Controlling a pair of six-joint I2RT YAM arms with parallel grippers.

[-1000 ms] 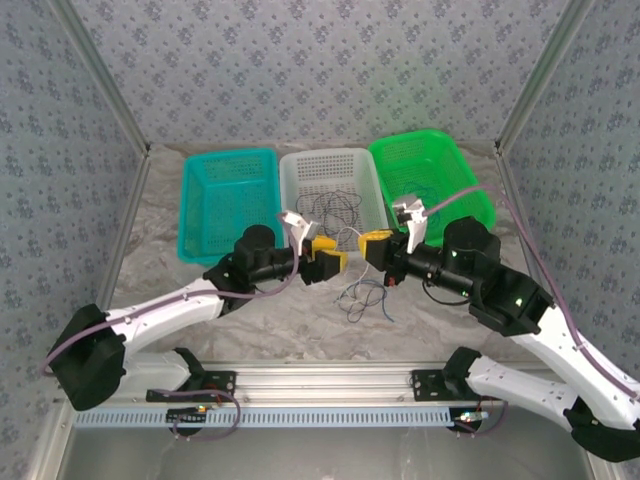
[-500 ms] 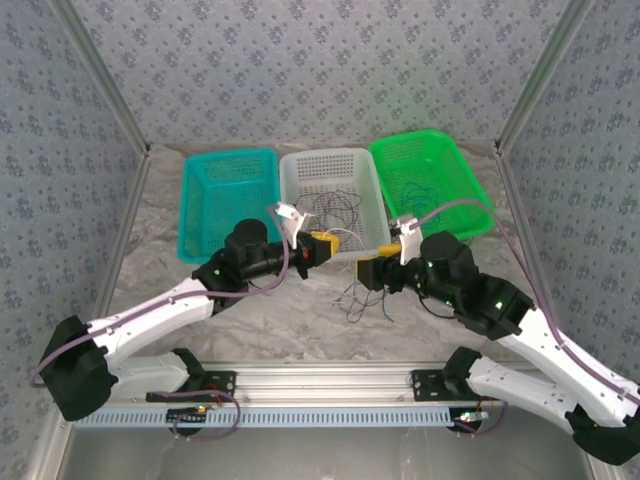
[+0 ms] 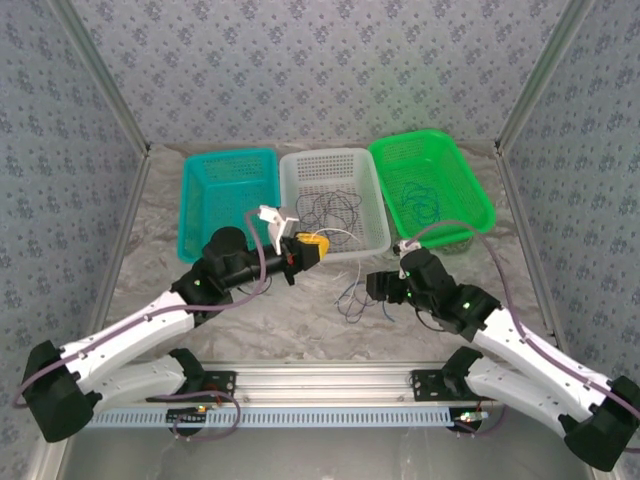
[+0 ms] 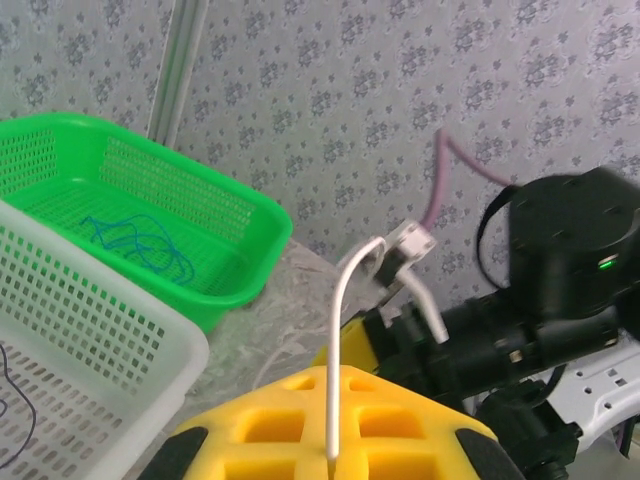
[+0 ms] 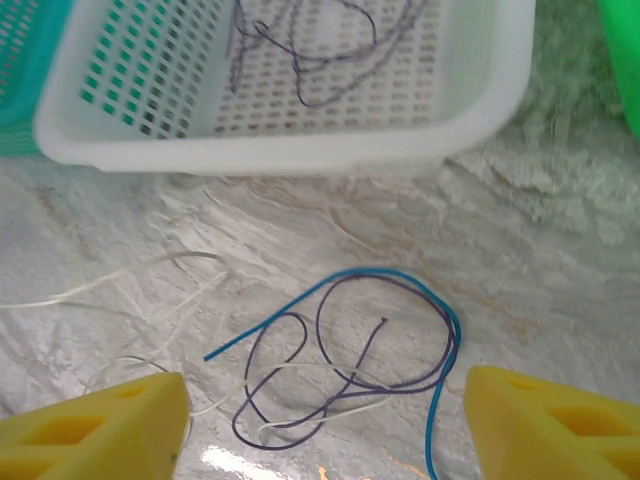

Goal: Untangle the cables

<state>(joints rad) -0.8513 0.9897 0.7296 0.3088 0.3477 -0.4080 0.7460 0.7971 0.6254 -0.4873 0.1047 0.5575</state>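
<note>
Cables [image 5: 345, 378]: blue, purple, white tangle on table [image 5: 560, 250], near white basket [image 5: 300, 152]. Right gripper [image 5: 325, 412] spread above tangle, touching nothing. Left gripper [image 4: 330, 425] pressed together, pinching white cable [image 4: 333, 340]. More dark cables [image 5: 300, 75] inside white basket; blue one [image 4: 135, 238] in green basket [image 4: 200, 172].

Lab test enclosure: patterned walls [image 3: 320, 70], aluminium rail [image 3: 320, 378]

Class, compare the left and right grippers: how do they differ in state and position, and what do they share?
The left gripper is shut on a white cable; the right gripper is open, holding nothing. The left gripper sits at the white basket's near corner; the right gripper hangs over a tangle of cables on the table. Both have yellow fingers.
</note>
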